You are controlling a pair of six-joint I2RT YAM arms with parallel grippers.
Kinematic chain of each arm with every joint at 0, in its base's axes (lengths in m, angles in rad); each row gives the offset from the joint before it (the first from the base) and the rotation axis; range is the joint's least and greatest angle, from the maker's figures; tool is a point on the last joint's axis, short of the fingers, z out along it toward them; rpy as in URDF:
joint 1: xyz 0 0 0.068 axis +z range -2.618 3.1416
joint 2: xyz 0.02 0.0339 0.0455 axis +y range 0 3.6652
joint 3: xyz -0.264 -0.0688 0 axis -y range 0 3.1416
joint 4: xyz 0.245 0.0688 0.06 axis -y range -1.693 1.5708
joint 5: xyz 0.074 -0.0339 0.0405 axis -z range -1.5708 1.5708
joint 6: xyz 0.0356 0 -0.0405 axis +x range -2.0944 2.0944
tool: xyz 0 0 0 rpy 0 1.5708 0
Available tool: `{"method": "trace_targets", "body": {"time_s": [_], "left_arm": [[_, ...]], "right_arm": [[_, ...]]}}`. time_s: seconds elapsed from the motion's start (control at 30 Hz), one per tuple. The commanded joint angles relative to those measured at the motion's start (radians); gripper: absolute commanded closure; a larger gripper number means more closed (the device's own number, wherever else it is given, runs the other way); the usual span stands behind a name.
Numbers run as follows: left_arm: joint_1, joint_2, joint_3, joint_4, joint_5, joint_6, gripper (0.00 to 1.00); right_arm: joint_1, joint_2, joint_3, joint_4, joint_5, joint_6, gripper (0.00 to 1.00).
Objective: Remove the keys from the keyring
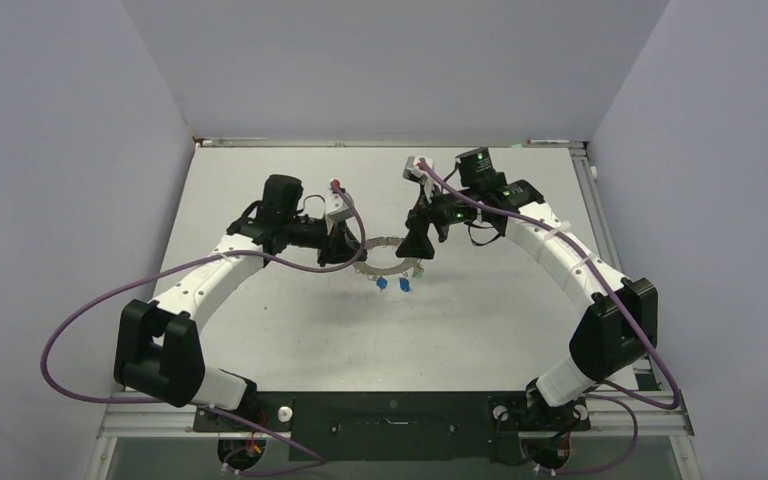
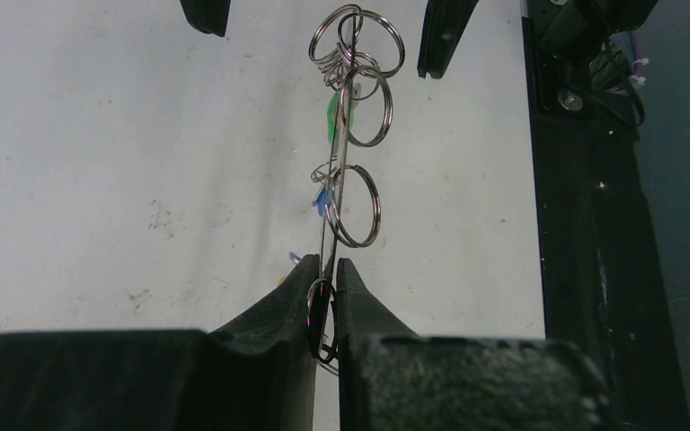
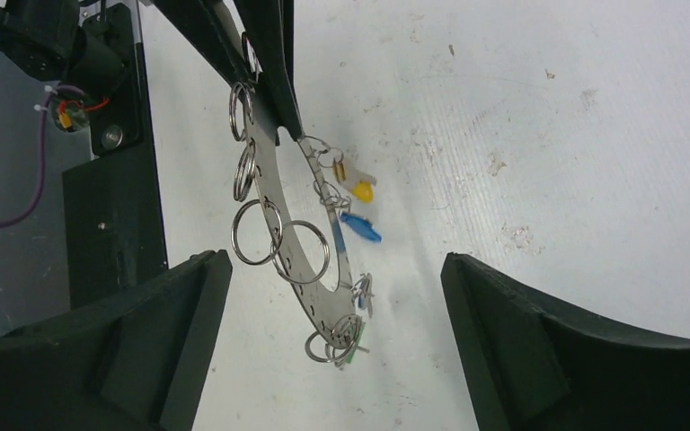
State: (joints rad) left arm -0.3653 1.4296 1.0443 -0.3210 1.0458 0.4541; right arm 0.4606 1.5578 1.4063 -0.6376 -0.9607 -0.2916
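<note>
The keyring point(image 1: 385, 257) is a flat grey metal disc held above the white table between the two arms. My left gripper point(image 2: 324, 265) is shut on its near rim, and I see the keyring point(image 2: 342, 180) edge-on with wire loops point(image 2: 359, 206) hanging off it. My right gripper point(image 3: 337, 260) stands open, its fingers wide on either side of the keyring's point(image 3: 310, 292) free end without touching it. The keys hang from the rim: a yellow one point(image 3: 363, 190), a blue one point(image 3: 360, 228) and a green one point(image 3: 350, 352). Blue keys point(image 1: 392, 285) dangle below the ring.
The white table point(image 1: 260, 320) is boxed in by grey walls on three sides. A black mounting plate point(image 1: 390, 412) holds both arm bases at the near edge. The right arm's dark body point(image 2: 593, 224) stands close beside the ring.
</note>
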Motion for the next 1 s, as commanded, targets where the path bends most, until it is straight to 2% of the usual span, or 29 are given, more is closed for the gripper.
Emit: {"method": "trace_targets", "body": {"time_s": [0.0, 0.07, 0.23, 0.4, 0.6, 0.73, 0.77, 0.83, 0.87, 0.97], "left_arm": [[0.01, -0.033, 0.096, -0.103, 0.071, -0.042, 1.0], [0.013, -0.025, 0.123, -0.141, 0.073, -0.062, 1.0], [0.033, 0.001, 0.172, -0.204, 0.138, -0.077, 1.0], [0.052, 0.002, 0.168, -0.146, 0.2, -0.157, 1.0], [0.053, 0.013, 0.183, -0.118, 0.197, -0.236, 1.0], [0.064, 0.019, 0.19, -0.083, 0.211, -0.296, 1.0], [0.07, 0.015, 0.181, -0.042, 0.216, -0.33, 0.99], [0.087, -0.001, 0.145, 0.089, 0.225, -0.433, 0.9], [0.097, -0.018, 0.121, 0.17, 0.23, -0.511, 0.85], [0.126, -0.06, 0.035, 0.456, 0.229, -0.713, 0.62]], "right_arm": [[0.033, -0.05, -0.008, 0.037, -0.036, -0.133, 0.05], [0.044, -0.051, -0.013, 0.027, -0.048, -0.165, 0.0], [0.068, -0.056, -0.041, 0.01, -0.069, -0.217, 0.17], [0.083, -0.062, -0.081, 0.084, -0.117, -0.146, 0.3], [0.095, -0.043, -0.073, 0.157, -0.158, -0.04, 0.52], [0.095, -0.04, -0.073, 0.198, -0.163, 0.026, 0.73], [0.095, -0.04, -0.069, 0.204, -0.154, 0.038, 0.8], [0.094, -0.04, -0.065, 0.217, -0.146, 0.065, 0.91], [0.093, -0.04, -0.062, 0.221, -0.145, 0.077, 0.94], [0.089, -0.04, -0.052, 0.24, -0.145, 0.119, 0.95]]}}
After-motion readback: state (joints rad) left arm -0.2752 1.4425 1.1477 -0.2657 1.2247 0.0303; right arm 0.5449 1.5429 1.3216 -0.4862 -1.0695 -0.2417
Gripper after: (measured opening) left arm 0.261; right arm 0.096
